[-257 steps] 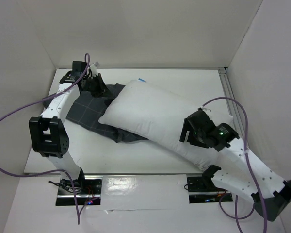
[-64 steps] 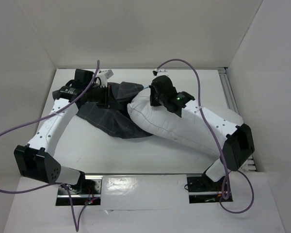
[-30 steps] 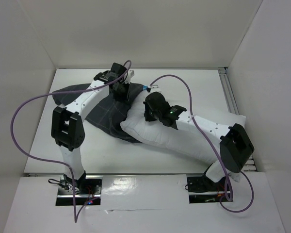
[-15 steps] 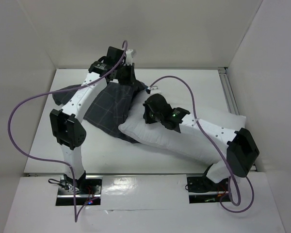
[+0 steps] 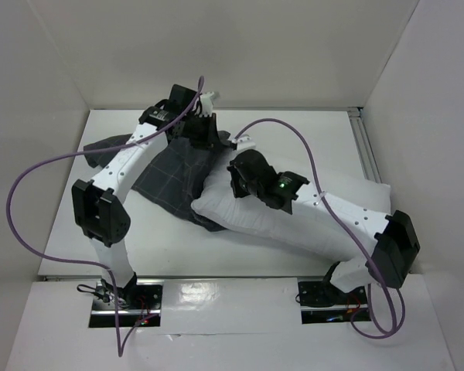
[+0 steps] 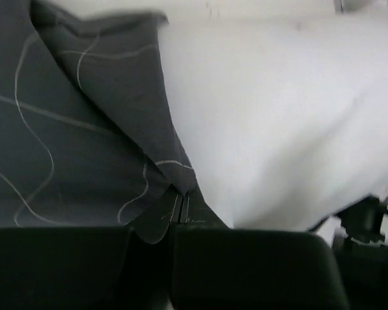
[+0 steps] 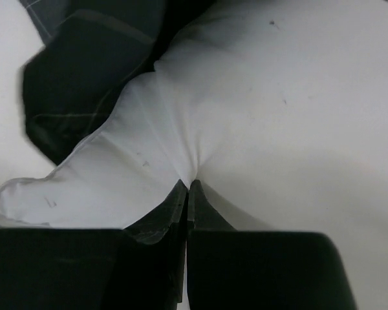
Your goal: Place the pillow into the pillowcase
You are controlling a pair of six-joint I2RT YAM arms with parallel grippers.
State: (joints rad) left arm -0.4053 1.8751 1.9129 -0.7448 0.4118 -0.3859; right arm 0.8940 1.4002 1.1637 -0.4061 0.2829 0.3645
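The left gripper (image 6: 179, 206) pinches the pillowcase (image 5: 170, 174) hem and the right gripper (image 7: 186, 194) pinches the pillow (image 5: 232, 216) lying against it, so it seems best to lift the opening wide before feeding that end in.

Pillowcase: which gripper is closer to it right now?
Left. The left gripper is shut on the pillowcase edge. The right gripper pinches the pillow, near the cloth but not touching it.

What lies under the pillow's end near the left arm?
The pillowcase: its dark checked cloth shows from beneath the pillow along that end's lower edge. How far it reaches underneath is covered by the pillow.
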